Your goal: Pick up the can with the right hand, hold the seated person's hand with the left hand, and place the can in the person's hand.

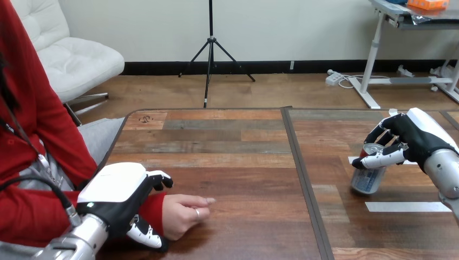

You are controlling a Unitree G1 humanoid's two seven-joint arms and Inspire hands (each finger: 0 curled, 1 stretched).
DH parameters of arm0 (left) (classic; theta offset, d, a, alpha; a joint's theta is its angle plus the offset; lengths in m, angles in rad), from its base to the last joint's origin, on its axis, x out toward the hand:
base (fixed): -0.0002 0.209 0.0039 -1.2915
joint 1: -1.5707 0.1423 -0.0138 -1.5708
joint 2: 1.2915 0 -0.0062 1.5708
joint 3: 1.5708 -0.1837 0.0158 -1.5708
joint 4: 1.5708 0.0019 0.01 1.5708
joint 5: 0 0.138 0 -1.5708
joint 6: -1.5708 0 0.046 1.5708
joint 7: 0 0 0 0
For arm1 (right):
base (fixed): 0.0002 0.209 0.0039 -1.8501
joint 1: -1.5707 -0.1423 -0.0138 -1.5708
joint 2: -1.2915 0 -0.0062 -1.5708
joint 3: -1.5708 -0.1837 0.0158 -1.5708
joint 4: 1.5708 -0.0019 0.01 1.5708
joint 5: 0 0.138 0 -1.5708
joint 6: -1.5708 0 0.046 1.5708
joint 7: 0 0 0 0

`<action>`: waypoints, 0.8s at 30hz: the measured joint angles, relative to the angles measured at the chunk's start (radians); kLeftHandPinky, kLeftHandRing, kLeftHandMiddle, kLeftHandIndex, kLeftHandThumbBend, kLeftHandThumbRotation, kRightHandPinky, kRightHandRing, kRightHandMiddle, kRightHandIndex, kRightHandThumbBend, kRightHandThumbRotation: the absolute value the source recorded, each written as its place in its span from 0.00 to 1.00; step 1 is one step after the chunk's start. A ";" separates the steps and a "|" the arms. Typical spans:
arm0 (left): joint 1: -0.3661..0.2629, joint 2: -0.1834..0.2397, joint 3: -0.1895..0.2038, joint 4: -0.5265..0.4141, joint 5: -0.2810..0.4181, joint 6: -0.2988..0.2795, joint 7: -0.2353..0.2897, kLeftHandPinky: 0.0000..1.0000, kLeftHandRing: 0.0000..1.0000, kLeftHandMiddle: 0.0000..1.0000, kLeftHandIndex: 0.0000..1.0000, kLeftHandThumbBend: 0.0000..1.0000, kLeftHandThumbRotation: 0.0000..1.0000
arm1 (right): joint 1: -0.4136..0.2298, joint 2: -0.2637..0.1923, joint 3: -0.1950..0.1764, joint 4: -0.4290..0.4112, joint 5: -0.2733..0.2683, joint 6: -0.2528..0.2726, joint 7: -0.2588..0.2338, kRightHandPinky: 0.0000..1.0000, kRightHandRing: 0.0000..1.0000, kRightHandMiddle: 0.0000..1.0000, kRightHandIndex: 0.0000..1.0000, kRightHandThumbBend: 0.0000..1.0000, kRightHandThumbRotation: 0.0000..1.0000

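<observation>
Your right hand (412,135) wraps the can (368,177), upright, top up. Well left of it, your left hand (116,189) clasps the person's wrist (155,211).

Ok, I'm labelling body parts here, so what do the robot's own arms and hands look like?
The left forearm and right forearm are silver cylinders. The left hand is black with a broad white shell on its back; the right hand looks the same, with black-and-white jointed fingers.

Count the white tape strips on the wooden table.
2. One flat white tape strip lies bare at the view's lower right. The other strip runs behind the silver drink can, partly covered by it and the right hand; more may be hidden.
</observation>
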 measured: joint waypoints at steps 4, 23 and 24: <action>-0.009 0.002 -0.008 -0.007 0.000 0.025 -0.020 0.69 0.72 0.74 0.72 1.00 0.00 | 0.000 0.000 -0.003 0.000 0.005 0.000 0.001 0.36 0.40 0.46 0.50 0.68 0.00; -0.032 0.013 -0.040 -0.025 0.012 0.091 -0.057 0.67 0.72 0.73 0.72 1.00 0.00 | 0.000 -0.001 -0.004 -0.011 0.006 -0.019 0.001 0.35 0.39 0.46 0.49 0.68 0.00; -0.033 0.013 -0.041 -0.025 0.013 0.092 -0.057 0.67 0.71 0.73 0.72 1.00 0.00 | 0.000 -0.001 -0.004 -0.012 0.006 -0.021 0.001 0.35 0.39 0.46 0.49 0.68 0.00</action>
